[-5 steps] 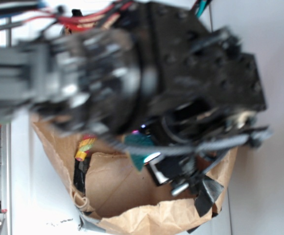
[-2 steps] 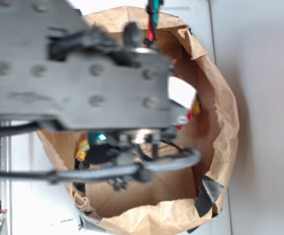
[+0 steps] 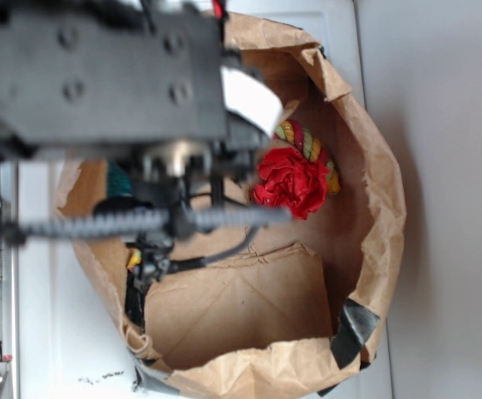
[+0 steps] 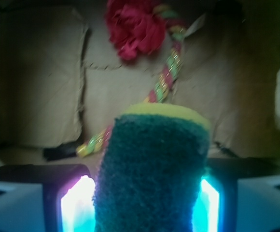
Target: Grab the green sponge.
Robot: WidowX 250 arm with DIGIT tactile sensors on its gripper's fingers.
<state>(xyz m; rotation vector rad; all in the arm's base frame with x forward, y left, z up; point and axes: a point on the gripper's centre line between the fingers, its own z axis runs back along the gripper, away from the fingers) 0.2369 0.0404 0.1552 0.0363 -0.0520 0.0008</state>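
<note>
A brown paper bag [image 3: 374,208] stands open on a white surface [image 3: 58,349], its rim crumpled and rolled down, with a strip of dark tape [image 3: 353,326] on the near right edge. The robot arm [image 3: 100,83] hangs over the bag's left half and hides much of the inside from the outside view.

On the bag's flat bottom lies a red fabric flower [image 3: 292,184], and just beside it, touching, runs a twisted rope [image 3: 303,140] of red, yellow and green strands. In the wrist view the flower [image 4: 135,26] sits at the far end of the bag floor and the rope [image 4: 166,79] stretches from it toward the camera, passing behind the sponge. A small dark thing [image 4: 58,153] lies on the floor near the rope's near end; it is too dim to tell what it is.

The green sponge [image 4: 152,169] is up between the gripper's fingers, clear of the bag floor, standing on edge with its dark green scouring face toward the wrist camera and a rim of yellow foam along its top. The gripper's fingers are held well apart by the sponge, with a lit finger [image 4: 75,203] pressed against each side. From the outside view only a sliver of green [image 3: 118,179] shows under the arm at the bag's left side.
</note>
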